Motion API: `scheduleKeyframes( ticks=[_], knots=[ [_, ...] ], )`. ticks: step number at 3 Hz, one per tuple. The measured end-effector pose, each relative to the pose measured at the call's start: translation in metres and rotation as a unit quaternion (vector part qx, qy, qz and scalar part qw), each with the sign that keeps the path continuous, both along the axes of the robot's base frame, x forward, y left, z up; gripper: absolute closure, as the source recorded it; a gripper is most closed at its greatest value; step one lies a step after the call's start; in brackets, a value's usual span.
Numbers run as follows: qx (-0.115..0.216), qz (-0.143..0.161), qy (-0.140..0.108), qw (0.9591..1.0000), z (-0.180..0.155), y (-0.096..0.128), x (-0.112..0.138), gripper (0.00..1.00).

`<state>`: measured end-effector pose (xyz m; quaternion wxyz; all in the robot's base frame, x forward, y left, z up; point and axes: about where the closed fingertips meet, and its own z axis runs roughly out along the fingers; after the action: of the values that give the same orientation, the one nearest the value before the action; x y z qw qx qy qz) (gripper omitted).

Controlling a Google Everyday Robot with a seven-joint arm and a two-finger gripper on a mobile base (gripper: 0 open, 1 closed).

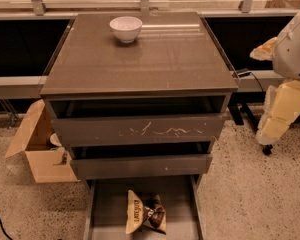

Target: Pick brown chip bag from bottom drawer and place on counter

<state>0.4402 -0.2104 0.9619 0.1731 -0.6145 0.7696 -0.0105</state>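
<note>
- At the bottom of the camera view, the bottom drawer is standing pulled out beneath 2 other drawers. The brown chip bag is lying flat near the middle of its floor, apart from both side walls.
- The bag is showing 1 cream-yellow band along its left side, with lettering running along it. This long edge is pointing roughly front to back along the drawer, leaning slightly, and the crumpled dark brown part is lying to its right.
- Above, the counter is carrying a white bowl near its back edge, left of centre.
- At the right edge, the gripper is hanging beside the cabinet, well apart from the bag. It is open.
- On the floor at left, a cardboard box is sitting open.
</note>
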Motion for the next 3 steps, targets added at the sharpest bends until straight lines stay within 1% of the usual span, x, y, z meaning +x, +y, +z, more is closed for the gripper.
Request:
scheduleKeyframes(
  ticks=[1,2,3],
  knots=[
    [0.041,0.035,0.017,0.9984,-0.028,0.008,-0.001,0.00],
    [0.086,0.067,0.031,0.9935,-0.057,0.014,-0.003,0.00],
    [0.086,0.068,0.031,0.9935,-0.057,0.014,-0.003,0.00]
  ],
)
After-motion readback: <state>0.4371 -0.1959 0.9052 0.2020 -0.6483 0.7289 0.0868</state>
